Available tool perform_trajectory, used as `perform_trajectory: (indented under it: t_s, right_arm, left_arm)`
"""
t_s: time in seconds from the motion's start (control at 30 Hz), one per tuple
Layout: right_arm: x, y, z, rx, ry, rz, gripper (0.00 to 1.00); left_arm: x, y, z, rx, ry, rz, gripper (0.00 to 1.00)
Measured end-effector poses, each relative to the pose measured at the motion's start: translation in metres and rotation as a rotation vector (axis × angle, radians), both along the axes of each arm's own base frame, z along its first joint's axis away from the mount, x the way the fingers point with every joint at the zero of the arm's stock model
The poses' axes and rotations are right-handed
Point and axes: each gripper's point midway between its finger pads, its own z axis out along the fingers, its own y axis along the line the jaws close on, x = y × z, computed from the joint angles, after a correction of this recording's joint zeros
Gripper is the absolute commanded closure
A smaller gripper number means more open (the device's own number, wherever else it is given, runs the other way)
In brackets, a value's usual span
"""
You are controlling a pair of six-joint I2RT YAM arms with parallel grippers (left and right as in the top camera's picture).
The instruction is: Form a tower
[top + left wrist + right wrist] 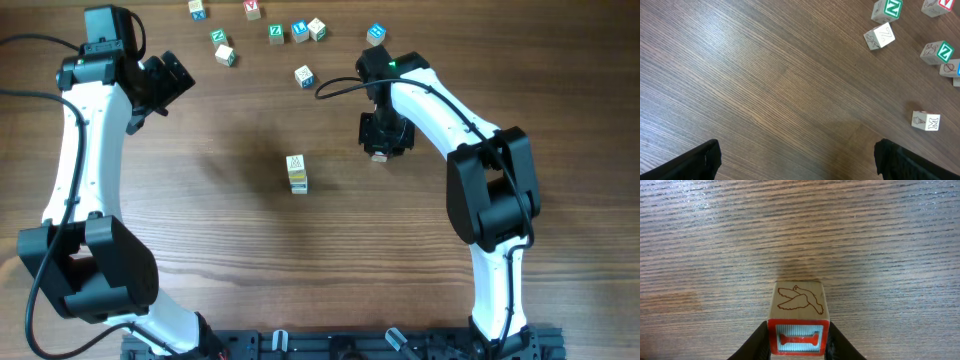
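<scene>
The right claw point(799, 344) had closed snugly on a red-faced cube point(798, 305), its two dark fingers pressed against the cube's left and right sides at the bottom centre of the wrist view. The red-framed face with its letter pointed at the camera, and a line drawing of a bird lay on the pale face above it. Whether the cube rested on the table point(200, 200) or hung just clear of it could not be told. In the overhead view this claw sat right of centre, and the tower point(296, 173) stood by itself at the middle of the frame, to its left and a little lower, with bare wood between them. From above the tower looked like a narrow, one-cube-wide stack with a pale printed top and a yellow face on the side toward the bottom of the frame; its number of cubes was hard to judge. The likeliest trouble was at the set-down: a stack that slim could topple if the cube or a finger brushed it, or if the cube landed off-centre or turned. The left claw point(160, 82) gaped wide and empty at the upper left, and loose cubes point(304, 76) lay scattered along the top edge.
</scene>
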Motion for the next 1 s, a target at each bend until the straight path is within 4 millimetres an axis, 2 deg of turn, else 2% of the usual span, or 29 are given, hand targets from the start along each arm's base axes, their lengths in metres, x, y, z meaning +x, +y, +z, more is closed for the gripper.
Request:
perform_trajectory:
  t_s: [0.1, 0.2, 0.67, 0.73, 0.83, 0.93, 1.0]
  right_arm:
    - [0.003, 0.001, 0.0, 0.006, -0.014, -0.001, 0.58]
    - [0.008, 0.003, 0.0, 0.013, -0.032, 0.001, 0.57]
    - [0.015, 0.006, 0.0, 0.026, -0.063, -0.001, 0.74]
    - [0.015, 0.006, 0.0, 0.026, -0.063, 0.0, 0.82]
    - [0.014, 0.006, 0.001, 0.024, -0.058, 0.006, 0.81]
    - [0.013, 0.006, 0.014, 0.032, -0.074, 0.011, 0.8]
    - [0.015, 0.008, 0.032, 0.053, -0.108, 0.012, 0.8]
  left_arm:
    - [0.0, 0.0, 0.0, 0.0, 0.0, 0.0, 0.0]
    - [0.0, 0.0, 0.0, 0.0, 0.0, 0.0, 0.0]
    - [0.0, 0.0, 0.0, 0.0, 0.0, 0.0, 0.0]
    - [0.0, 0.0, 0.0, 0.0, 0.0, 0.0, 0.0]
    - [0.0, 0.0, 0.0, 0.0, 0.0, 0.0, 0.0]
    - [0.0, 0.0, 0.0, 0.0, 0.0, 0.0, 0.0]
    - [0.0, 0.0, 0.0, 0.0, 0.0, 0.0, 0.0]
